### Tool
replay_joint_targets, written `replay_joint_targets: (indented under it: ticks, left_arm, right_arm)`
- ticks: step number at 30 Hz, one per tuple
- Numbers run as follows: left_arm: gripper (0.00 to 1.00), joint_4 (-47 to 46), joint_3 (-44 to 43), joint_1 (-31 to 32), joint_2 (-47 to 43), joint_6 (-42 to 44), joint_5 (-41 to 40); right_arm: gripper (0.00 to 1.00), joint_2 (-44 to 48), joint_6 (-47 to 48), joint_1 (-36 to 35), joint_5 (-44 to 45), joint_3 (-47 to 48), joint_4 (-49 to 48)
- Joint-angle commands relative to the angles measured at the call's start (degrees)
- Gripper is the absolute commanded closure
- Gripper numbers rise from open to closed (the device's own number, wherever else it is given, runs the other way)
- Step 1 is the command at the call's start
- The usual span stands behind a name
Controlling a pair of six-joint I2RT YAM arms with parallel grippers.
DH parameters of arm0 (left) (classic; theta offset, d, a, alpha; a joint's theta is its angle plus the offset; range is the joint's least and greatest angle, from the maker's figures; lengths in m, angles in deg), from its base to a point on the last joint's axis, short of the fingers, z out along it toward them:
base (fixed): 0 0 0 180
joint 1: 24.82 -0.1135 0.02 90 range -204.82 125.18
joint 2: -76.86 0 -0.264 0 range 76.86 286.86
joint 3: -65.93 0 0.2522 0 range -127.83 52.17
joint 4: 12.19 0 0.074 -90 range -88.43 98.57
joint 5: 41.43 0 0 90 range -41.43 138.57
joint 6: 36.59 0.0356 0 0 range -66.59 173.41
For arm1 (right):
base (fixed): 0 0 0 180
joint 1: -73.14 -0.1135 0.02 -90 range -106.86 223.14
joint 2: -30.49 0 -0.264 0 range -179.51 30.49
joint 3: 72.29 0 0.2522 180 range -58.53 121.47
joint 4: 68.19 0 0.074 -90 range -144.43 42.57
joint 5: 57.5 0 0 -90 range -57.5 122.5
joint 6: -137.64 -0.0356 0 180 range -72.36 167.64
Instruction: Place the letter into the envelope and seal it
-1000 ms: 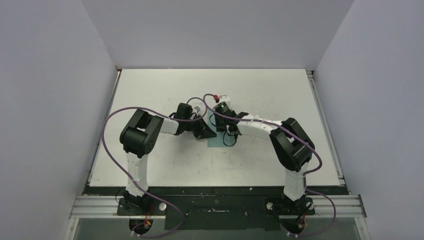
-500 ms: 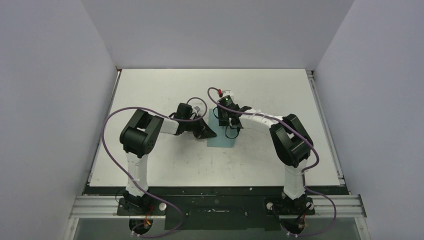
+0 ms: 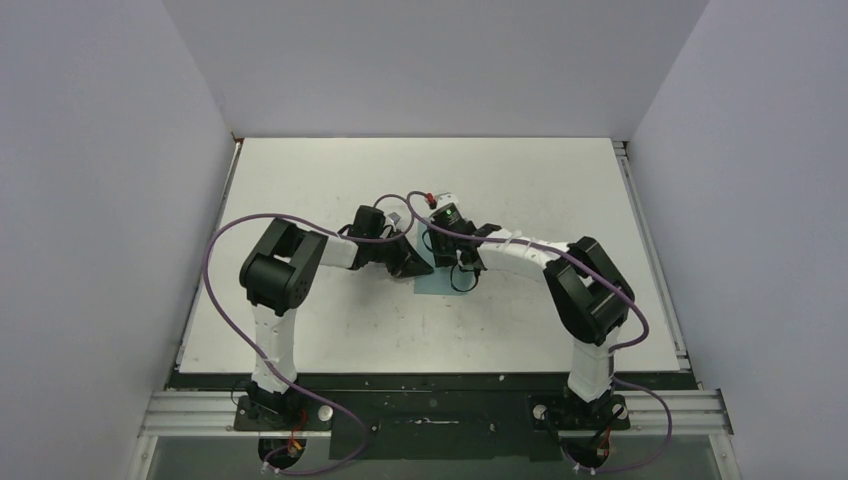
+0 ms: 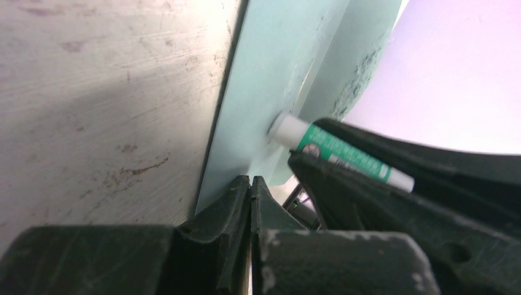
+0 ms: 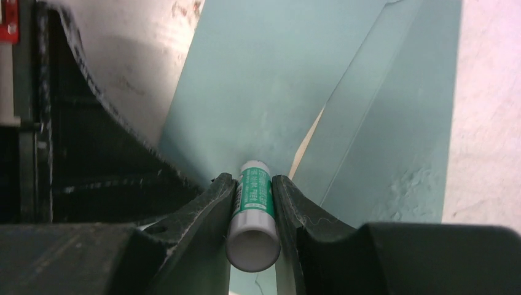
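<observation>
Right gripper (image 5: 253, 187) clamps a white-and-green glue tube (image 5: 252, 221) at lower centre, label too blurred to read, tip seemingly on the teal envelope (image 5: 264, 80); left gripper (image 4: 250, 184) is closed.

Overhead camera looks down; close wrist cameras share the envelope (image 5: 264, 92).

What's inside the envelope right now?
Only a thin cream sliver, probably the letter, shows at a fold of the envelope. The teal paper covers the rest, so how far in it sits cannot be seen.
</observation>
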Motion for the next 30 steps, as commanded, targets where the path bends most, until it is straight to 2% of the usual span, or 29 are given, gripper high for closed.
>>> replay_joint_targets:
  ticks: [1,10,15,24,30]
  left_arm:
    - [1.00,6.6,0.7,-0.9,3.8,3.2,-13.3]
    - [1.00,7.0,1.4,-1.2,3.6,3.7,-13.1]
    - [1.00,6.7,1.8,-1.5,3.8,3.7,-12.9]
    - [1.00,6.4,1.6,-1.6,4.1,3.2,-12.8]
    - [1.00,6.6,1.2,-1.7,4.5,3.0,-12.6]
  right_arm:
    - [0.95,2.5,-2.9,-1.7,-1.0,-3.2,11.2]
    - [0.95,-2.8,-1.3,2.6,1.6,2.0,9.5]
    - [0.95,-6.3,0.2,2.8,2.3,5.0,7.9]
    - [0.95,0.6,-1.5,-2.6,-1.8,-2.6,10.2]
    - [0.95,3.5,-0.8,-1.9,-1.3,-4.8,12.6]
